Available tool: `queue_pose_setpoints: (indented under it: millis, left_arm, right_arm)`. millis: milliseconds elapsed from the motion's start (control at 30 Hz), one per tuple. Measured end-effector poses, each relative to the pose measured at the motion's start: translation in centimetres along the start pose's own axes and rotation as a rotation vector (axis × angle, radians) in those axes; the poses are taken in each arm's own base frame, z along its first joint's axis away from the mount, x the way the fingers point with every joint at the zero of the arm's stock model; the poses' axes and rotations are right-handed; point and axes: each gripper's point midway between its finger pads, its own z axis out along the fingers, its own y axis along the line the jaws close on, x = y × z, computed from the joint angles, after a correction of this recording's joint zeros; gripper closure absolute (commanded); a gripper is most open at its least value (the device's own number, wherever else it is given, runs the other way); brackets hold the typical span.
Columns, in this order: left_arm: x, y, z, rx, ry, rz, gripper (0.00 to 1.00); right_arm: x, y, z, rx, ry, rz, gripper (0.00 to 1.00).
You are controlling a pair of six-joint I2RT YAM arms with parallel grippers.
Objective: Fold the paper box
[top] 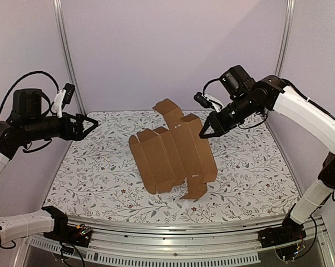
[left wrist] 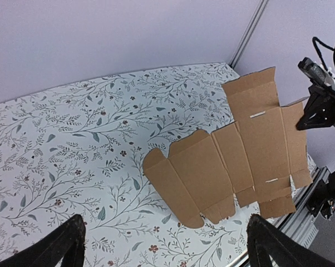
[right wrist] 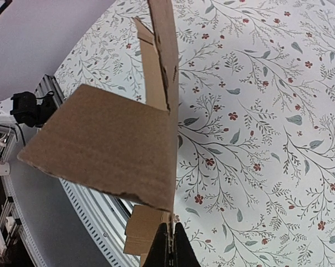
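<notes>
The box [top: 173,153], a flat brown cut-out sheet with flaps, is hanging over the middle of the flowered table [top: 89,178]. The right pincer [top: 204,132] is pinching the sheet's edge at about 2 o'clock, closed tight on the cardboard, and that side is sitting raised off the table while the rest is hanging steeply down. The left pincer [top: 93,123] is hanging in the air out at 9 o'clock, well apart from the box, spread wide and gripping nothing.

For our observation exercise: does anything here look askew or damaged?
The paper box sits tilted, its right edge pinched and raised by the right gripper; the edge of one flap looks ragged.
</notes>
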Motion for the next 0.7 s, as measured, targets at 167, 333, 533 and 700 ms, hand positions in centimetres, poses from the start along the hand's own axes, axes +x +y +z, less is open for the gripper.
queue_pose_setpoints:
  millis: [167,333,533,700]
  left_arm:
    - [-1.2,-0.3,-0.9,0.001,-0.04,0.01,0.0]
    - [-2.6,-0.5,-2.0,-0.009,-0.087,0.026,0.01]
    - [-3.2,-0.6,-2.5,-0.017,-0.109,0.039,0.0]
    - [-3.3,-0.7,-2.5,-0.01,-0.112,0.04,0.01]
  right_arm:
    - [0.6,4.7,-3.2,-0.149,-0.008,-0.096,1.0]
    - [2.3,8.7,-5.8,-0.312,0.013,-0.139,1.0]
    - [5.3,13.0,-7.7,-0.505,0.098,-0.179,1.0]
    - [7.4,14.3,-7.9,-0.561,0.18,-0.193,1.0]
